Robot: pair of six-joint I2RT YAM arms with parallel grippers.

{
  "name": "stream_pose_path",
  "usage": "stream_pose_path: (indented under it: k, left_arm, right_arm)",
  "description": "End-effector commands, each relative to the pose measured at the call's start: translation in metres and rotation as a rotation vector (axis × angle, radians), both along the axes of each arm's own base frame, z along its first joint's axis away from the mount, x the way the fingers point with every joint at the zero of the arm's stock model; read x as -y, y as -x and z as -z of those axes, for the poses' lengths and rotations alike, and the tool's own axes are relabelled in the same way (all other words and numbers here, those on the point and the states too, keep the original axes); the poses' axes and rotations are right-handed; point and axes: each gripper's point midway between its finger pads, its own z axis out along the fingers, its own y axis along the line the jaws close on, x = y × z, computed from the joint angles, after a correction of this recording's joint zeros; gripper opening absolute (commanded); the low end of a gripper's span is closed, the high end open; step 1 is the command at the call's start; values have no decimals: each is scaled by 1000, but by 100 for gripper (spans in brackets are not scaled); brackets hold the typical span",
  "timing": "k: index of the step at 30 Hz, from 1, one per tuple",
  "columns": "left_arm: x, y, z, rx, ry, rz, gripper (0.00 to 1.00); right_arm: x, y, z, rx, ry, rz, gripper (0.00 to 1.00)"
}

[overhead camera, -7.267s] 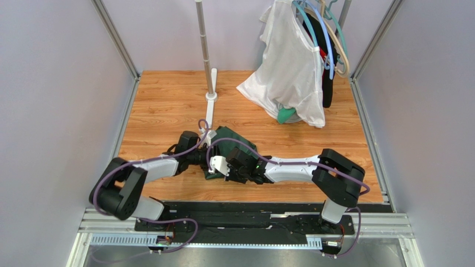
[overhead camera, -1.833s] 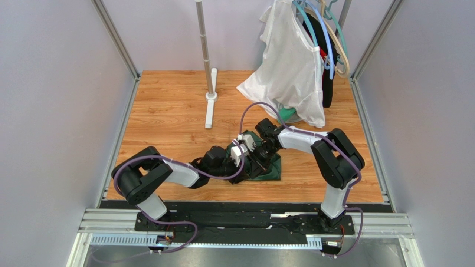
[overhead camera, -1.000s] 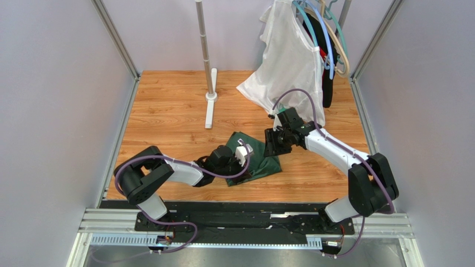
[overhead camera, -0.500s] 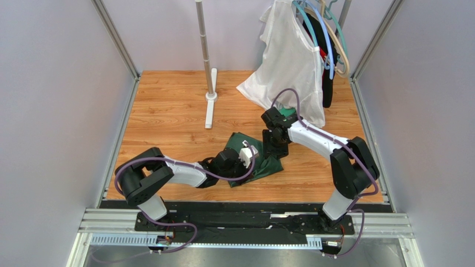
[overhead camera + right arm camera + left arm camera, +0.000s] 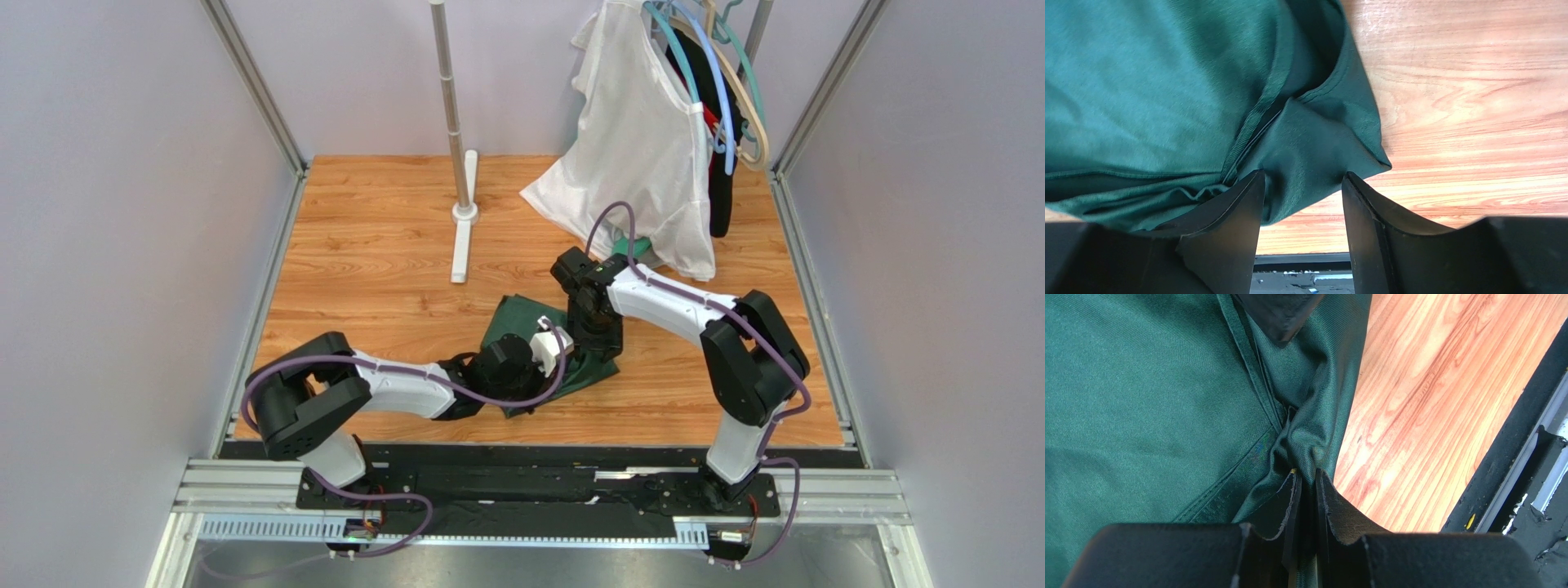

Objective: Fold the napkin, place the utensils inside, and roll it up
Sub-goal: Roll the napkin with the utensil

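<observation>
Satiny green napkin [image 5: 1155, 386] bunched (hem ridged) on woodgrain table [image 5: 1425, 398].

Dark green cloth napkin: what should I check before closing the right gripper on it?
1. Hold of left gripper on the dark green cloth napkin: ok, shut on a bunched edge.
2. Opening of right gripper: ok, jaws apart.
3. Cloth between right fingers: ok, a corner fold lies in the gap.
4. Napkin lying flat: not ok, creased and bunched.
5. Slim silver utensils located: cannot tell, none visible.
</observation>
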Motion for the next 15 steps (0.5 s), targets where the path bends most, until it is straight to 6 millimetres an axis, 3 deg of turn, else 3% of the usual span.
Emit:
stream_pose_path:
  k: [1,10,13,15]
  left_arm:
    - [-18,10,15,-20,-108,-3,17]
    - [-15,14,12,16,-127,12,17]
    - [-14,15,13,27,-139,11,16]
    - [-16,15,13,28,-147,8,16]
  right_arm:
    - [-1,-9,-1,34,25,63,54]
    - [-3,-15,7,33,41,81,57]
    - [-3,-15,9,28,44,84,52]
    - [-1,-14,7,31,48,92,40]
